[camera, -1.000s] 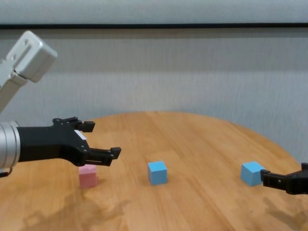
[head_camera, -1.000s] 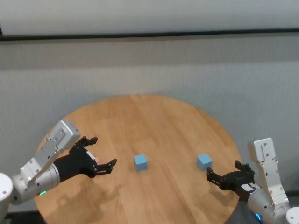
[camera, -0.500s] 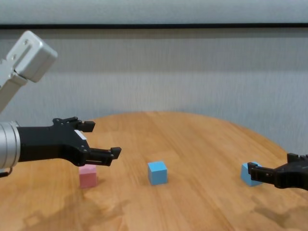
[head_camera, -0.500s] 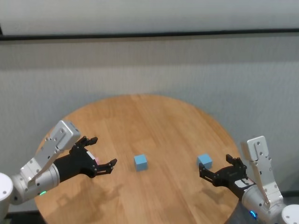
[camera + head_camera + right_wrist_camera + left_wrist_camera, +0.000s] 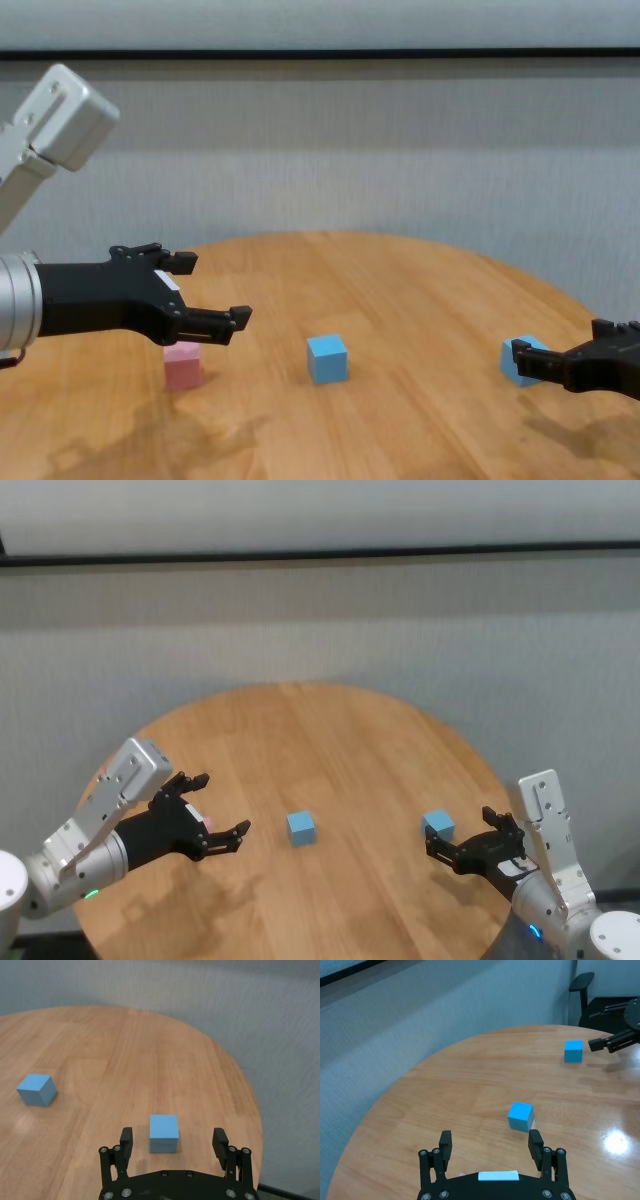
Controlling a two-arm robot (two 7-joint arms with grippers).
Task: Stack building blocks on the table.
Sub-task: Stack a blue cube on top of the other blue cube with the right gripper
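Note:
Two light blue blocks lie on the round wooden table [image 5: 330,730]: one in the middle [image 5: 301,828] [image 5: 327,358] and one at the right [image 5: 437,825] [image 5: 520,358] [image 5: 164,1133]. A pink block [image 5: 182,365] lies at the left. My left gripper [image 5: 222,803] [image 5: 215,288] is open and empty, hovering just above the pink block. My right gripper [image 5: 460,830] [image 5: 173,1134] is open and low over the table, with the right blue block just ahead of it, in line with the gap between its fingertips.
The table's round edge runs close behind my right gripper. A grey wall [image 5: 320,630] stands behind the table. A dark office chair [image 5: 585,990] stands beyond the far side in the left wrist view.
My right gripper has moved forward toward the right blue block, which now sits at its open fingertips. The left arm and all blocks have not moved.

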